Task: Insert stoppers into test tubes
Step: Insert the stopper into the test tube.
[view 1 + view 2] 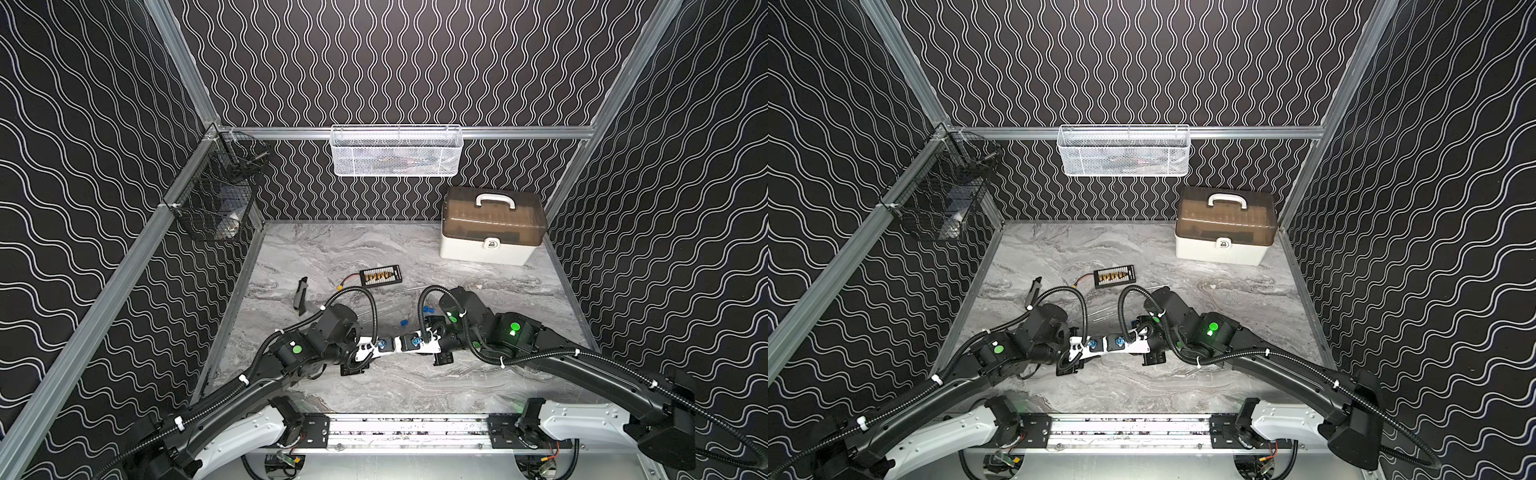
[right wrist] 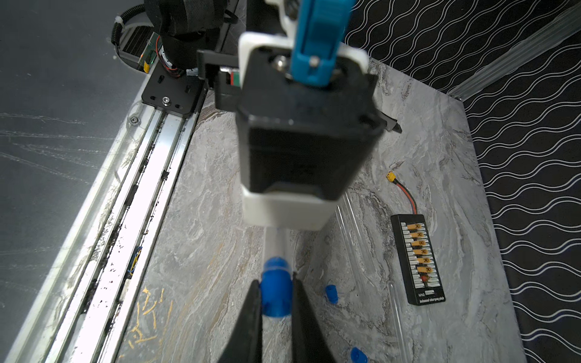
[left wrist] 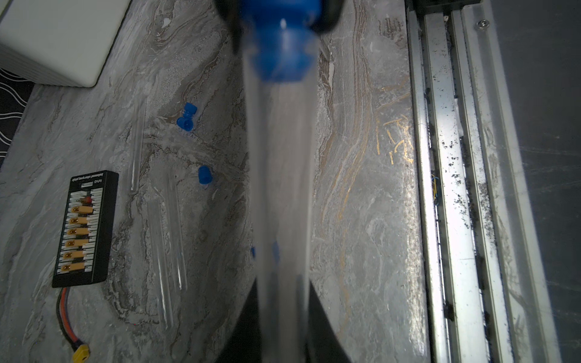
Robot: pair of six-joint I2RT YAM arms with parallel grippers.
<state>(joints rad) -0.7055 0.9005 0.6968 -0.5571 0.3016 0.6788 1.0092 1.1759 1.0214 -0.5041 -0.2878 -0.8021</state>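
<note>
right end effector (image 2: 276,284) pinches stopper (image 2: 276,298); it seems seated in tube (image 3: 283,188)

I count in the left wrist view four test tubes (image 3: 175,226), five blue stoppers (image 3: 204,174), one charging board (image 3: 85,229); in a top view, one storage box (image 1: 492,232), two wire baskets (image 1: 395,156).

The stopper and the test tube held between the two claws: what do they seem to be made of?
The stopper looks like opaque blue plastic: its colour is even and its sheen dull. The test tube is clear and smooth, and the marbled table shows through it. Whether it is glass or clear plastic, the look leaves open.
</note>
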